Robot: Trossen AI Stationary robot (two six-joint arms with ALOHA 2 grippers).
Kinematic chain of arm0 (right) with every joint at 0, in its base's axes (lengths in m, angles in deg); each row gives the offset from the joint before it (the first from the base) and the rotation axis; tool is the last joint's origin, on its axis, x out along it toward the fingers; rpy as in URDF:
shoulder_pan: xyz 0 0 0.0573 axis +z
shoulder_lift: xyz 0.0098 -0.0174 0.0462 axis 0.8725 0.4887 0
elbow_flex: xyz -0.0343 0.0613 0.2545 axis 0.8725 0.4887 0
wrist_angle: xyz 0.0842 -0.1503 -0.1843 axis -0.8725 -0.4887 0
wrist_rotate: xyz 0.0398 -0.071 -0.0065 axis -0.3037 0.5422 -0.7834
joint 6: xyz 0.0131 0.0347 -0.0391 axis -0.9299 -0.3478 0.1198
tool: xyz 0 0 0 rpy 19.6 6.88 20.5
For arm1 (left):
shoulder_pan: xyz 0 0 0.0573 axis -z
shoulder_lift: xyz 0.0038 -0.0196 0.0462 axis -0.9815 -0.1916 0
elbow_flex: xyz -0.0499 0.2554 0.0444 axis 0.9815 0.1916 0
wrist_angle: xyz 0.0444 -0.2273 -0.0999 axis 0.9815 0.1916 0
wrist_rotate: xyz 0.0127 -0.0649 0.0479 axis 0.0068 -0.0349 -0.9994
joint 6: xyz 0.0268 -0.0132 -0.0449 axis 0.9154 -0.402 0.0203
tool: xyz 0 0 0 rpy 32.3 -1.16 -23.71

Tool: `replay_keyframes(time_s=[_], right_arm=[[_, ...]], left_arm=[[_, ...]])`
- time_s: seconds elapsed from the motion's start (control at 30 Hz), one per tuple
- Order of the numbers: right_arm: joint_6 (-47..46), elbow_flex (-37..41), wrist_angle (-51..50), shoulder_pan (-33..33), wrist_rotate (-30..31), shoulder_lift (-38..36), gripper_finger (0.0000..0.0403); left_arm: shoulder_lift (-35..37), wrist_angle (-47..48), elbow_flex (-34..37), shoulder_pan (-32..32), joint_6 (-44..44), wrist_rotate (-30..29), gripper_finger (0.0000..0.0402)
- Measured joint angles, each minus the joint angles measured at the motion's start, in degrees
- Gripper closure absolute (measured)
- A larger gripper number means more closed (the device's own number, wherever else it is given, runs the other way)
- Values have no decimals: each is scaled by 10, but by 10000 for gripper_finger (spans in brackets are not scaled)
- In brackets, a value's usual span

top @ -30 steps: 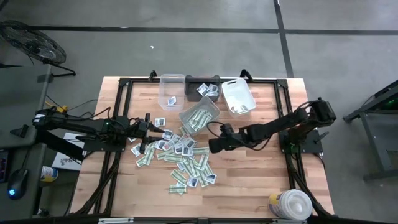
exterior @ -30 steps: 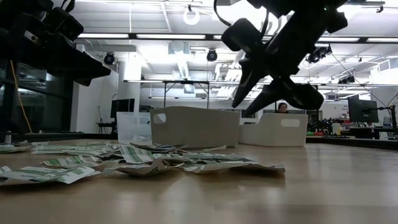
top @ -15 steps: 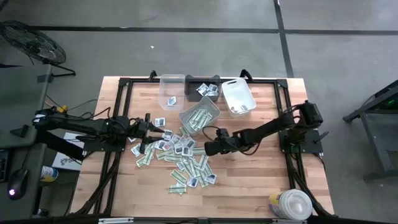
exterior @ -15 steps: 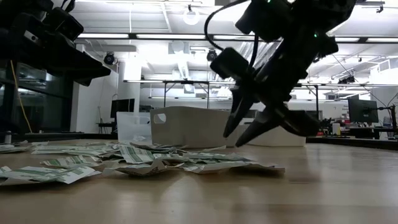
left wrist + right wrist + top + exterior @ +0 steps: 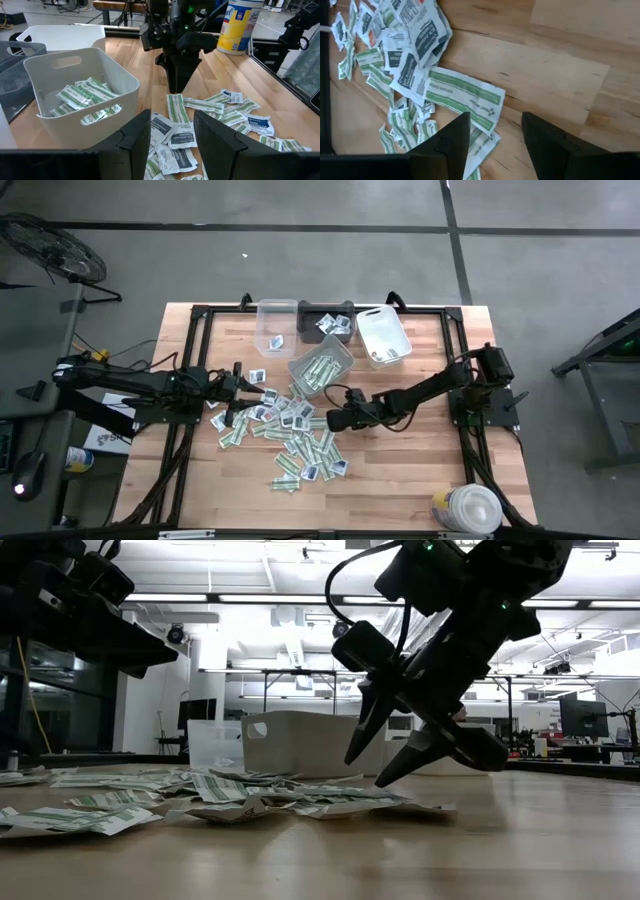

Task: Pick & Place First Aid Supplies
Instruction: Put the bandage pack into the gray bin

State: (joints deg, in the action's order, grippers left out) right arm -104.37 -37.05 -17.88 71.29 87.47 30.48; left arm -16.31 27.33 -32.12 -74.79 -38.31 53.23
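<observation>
My arms: two, left gripper [image 5: 243, 391] and right gripper [image 5: 329, 420]. Bins at table's 12 o'clock edge: four – clear bin [image 5: 272, 326], dark bin [image 5: 325, 321], white bin [image 5: 383, 336], grey bin [image 5: 320, 366]. Round wipes tub [image 5: 466, 509] at 5 o'clock: one. Loose packets [image 5: 290, 430] mid-table: dozens, green-striped strips and squarish white ones, exact count impossible.

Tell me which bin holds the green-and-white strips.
The grey bin nearest the pile, tilted askew in front of the row. The dark bin holds squarish white packets; the clear bin has one or two packets.
</observation>
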Motion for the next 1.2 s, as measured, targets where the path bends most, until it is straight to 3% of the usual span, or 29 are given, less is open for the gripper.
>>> replay_keyframes(time_s=[0.33,0.57,0.83,0.97,1.2], right_arm=[[6,0,8,0,0,3,226],[2,-2,93,0,-17,45,226],[0,-2,96,0,-14,51,229],[1,-2,86,0,-8,51,259],[18,-1,75,0,1,52,358]], left_arm=[[0,0,0,0,0,0,252],[0,0,0,0,0,0,252],[0,0,0,0,0,0,252],[0,0,0,0,0,0,252],[0,0,0,0,0,0,252]])
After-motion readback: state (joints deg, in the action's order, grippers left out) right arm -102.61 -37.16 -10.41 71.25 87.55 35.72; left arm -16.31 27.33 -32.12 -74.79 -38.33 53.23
